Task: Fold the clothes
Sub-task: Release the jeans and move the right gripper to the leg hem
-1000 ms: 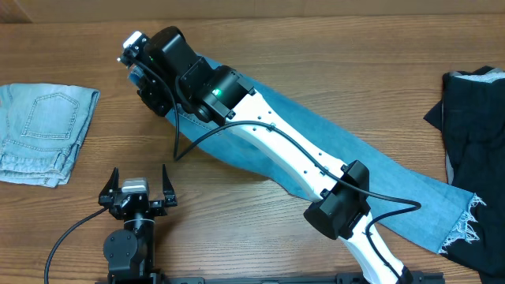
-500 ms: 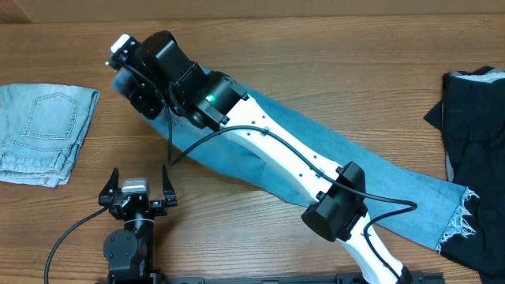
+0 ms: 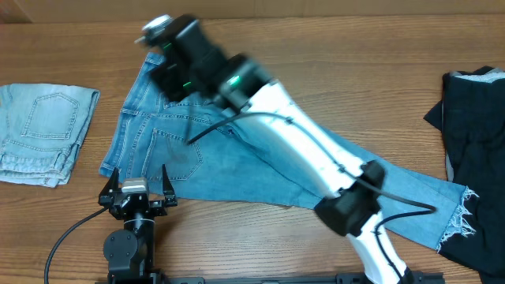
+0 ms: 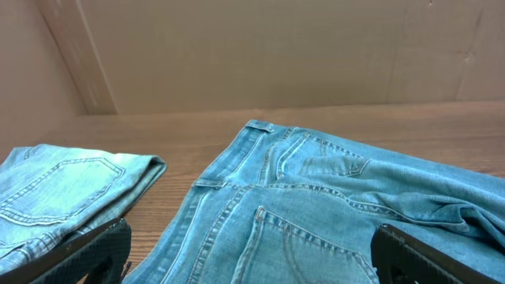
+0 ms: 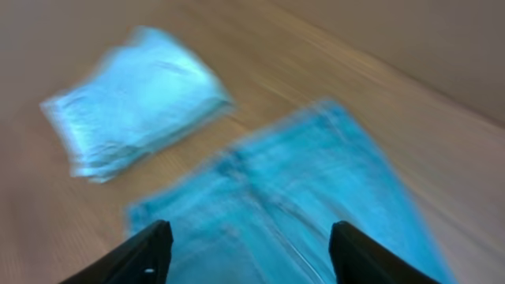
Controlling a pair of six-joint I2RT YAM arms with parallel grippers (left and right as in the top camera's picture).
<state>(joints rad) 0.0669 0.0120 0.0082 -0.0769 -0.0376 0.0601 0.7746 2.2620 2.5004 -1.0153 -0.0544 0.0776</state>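
The mid-blue jeans [image 3: 237, 166] lie spread across the table, waist at the left and legs running to the frayed hems at the right. Their back pockets face up [image 4: 316, 237]. My right gripper [image 3: 170, 72] hovers over the far edge of the waist, open, with nothing between its fingers. The right wrist view is blurred and looks down past that gripper [image 5: 248, 252] onto the jeans [image 5: 316, 189]. My left gripper [image 3: 136, 183] rests wide open at the front left. It sits just before the jeans' near edge and holds nothing [image 4: 252, 264].
A folded pair of paler jeans [image 3: 43, 130] [image 4: 63, 185] [image 5: 134, 102] lies at the left edge. A black garment with grey trim [image 3: 473, 150] sits at the right edge. The right arm [image 3: 316, 150] stretches diagonally over the jeans.
The right gripper opened and let go of the jeans' waist end, which now lies flat at the left with its pockets up. The right gripper swung toward the back. The left arm stayed put.
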